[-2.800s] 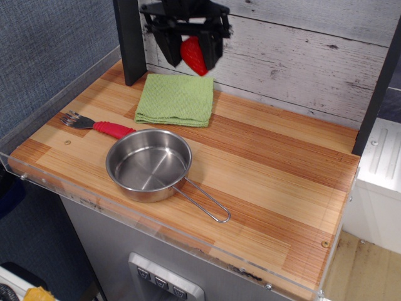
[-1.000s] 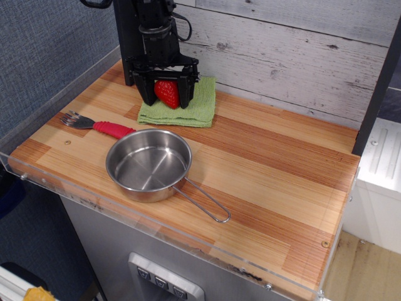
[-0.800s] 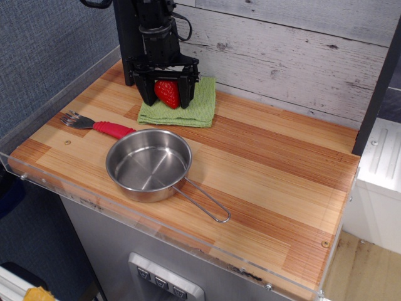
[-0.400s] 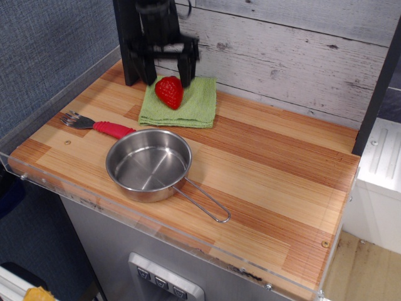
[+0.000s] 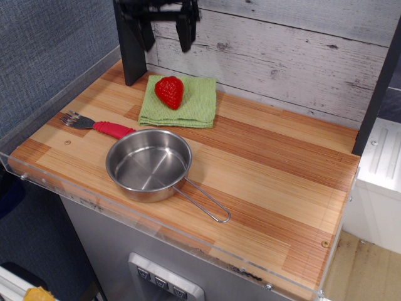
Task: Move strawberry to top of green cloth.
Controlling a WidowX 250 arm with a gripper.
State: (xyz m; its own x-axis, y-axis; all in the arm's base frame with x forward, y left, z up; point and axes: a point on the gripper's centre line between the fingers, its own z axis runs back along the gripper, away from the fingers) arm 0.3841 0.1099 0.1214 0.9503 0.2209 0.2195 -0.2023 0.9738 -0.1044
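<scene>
The red strawberry (image 5: 170, 91) lies on the light green cloth (image 5: 195, 104), at the back left of the wooden table. My gripper (image 5: 165, 37) hangs open and empty well above the strawberry, near the top edge of the view. Its two black fingers (image 5: 184, 32) point down with a wide gap between them.
A steel pan (image 5: 148, 164) with a wire handle stands in front of the cloth. A fork with a red handle (image 5: 113, 129) lies left of the pan. A dark post (image 5: 128, 44) stands at the back left, and a white plank wall (image 5: 282, 56) runs behind the table.
My gripper let go of the strawberry on the cloth, opened, and rose straight up. The strawberry stays on the cloth.
</scene>
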